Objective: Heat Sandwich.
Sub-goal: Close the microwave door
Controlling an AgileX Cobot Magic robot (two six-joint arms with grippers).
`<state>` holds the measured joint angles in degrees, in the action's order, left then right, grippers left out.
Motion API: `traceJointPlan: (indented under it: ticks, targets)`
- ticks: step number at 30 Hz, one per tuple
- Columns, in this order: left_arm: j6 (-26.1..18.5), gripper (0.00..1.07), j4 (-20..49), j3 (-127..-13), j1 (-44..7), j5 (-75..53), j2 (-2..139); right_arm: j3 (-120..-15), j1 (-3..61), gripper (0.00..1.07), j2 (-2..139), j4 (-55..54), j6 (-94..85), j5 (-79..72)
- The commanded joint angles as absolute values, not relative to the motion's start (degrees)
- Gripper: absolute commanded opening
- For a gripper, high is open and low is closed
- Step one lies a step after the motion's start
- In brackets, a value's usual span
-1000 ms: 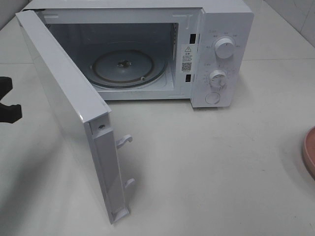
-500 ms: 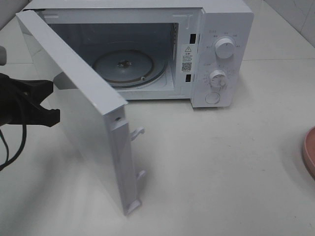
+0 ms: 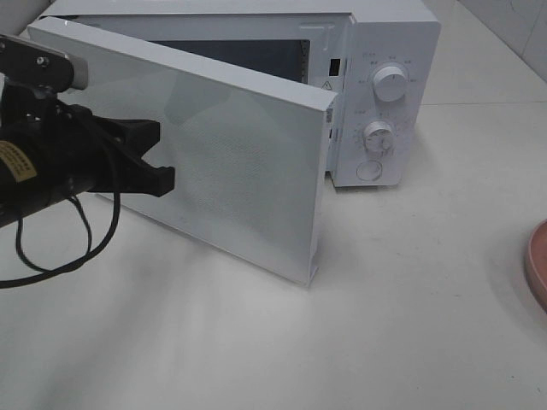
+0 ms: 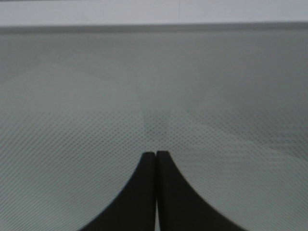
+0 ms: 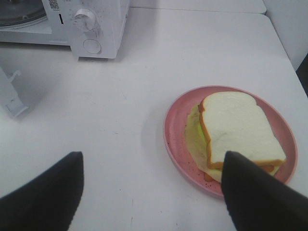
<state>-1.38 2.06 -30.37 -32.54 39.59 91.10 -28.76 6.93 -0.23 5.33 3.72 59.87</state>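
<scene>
The left arm (image 3: pixel 43 162) is seen entering the exterior high view from 9 o'clock, black-bodied, with a grey camera block at its top and a black cable looped beneath it. Its wrist is held roughly level, directed toward 3 o'clock. The left gripper (image 3: pixel 158 175) is closed, the two dark fingers (image 4: pixel 144 192) being pressed flat together along their length, tips meeting. The right gripper (image 5: pixel 151 192) is held wide open, its two black fingers (image 5: pixel 43 192) well apart and nothing gripped between them.
</scene>
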Motion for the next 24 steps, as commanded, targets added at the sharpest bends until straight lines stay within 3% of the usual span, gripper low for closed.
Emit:
traceJointPlan:
  ticks: [1,15,24]
  targets:
    - [-1.2,0.00,4.3,-33.2,-34.5,40.1,92.8,-28.9,6.6,0.76,-1.8,5.2,3.1,59.6]
    - [-1.2,0.00,6.0,-45.7,-41.4,38.2,101.6,-28.9,6.6,0.76,-1.8,5.2,3.1,59.6]
    - [-1.1,0.00,6.4,-53.3,-42.9,34.6,106.6,-28.9,6.6,0.76,-1.8,5.2,3.1,59.6]
